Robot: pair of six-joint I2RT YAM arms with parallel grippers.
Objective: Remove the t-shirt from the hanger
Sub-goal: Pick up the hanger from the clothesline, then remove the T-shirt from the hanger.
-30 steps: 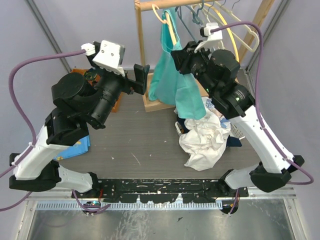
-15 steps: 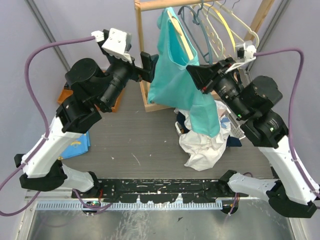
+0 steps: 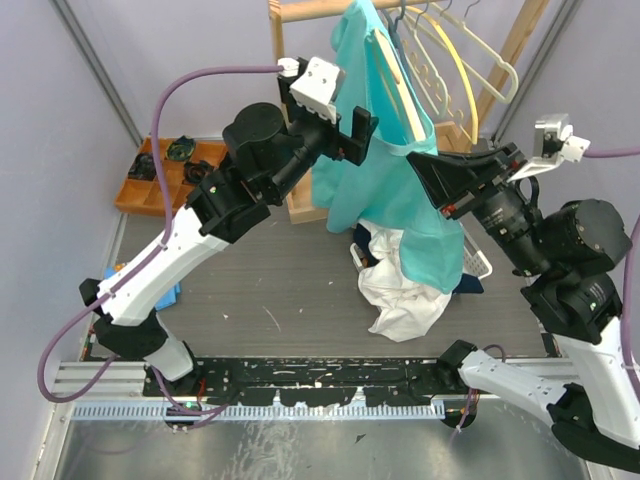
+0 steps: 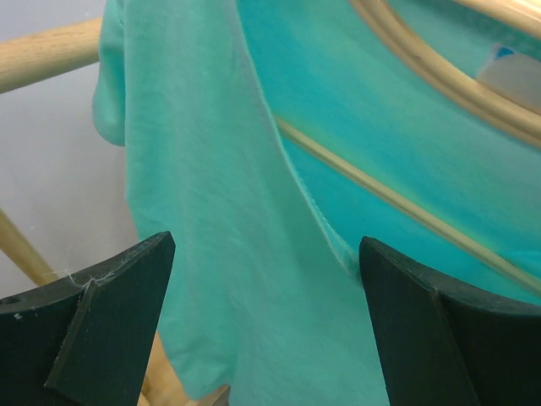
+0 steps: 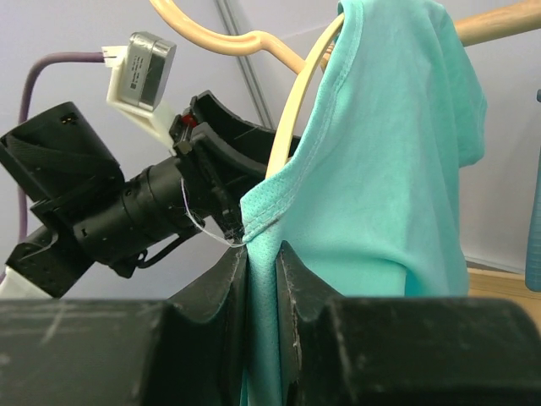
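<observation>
T-shirt hangs lengthwise downward on its hanger at the far rail, between the right gripper, nearly closed and pinching its edge, and the wide-open, empty left gripper facing its left side.

one t-shirt, one hanger in it, one left pincer, one right pincer, one clothes heap (spare hangers: uncountable)

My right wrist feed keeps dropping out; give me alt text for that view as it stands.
The right gripper is pinched shut on the edge of the teal fabric t-shirt, which drapes over a pale curved hanger. Behind it at left, the black left arm points right, toward the t-shirt, and a wooden rail crosses the top right corner.
</observation>
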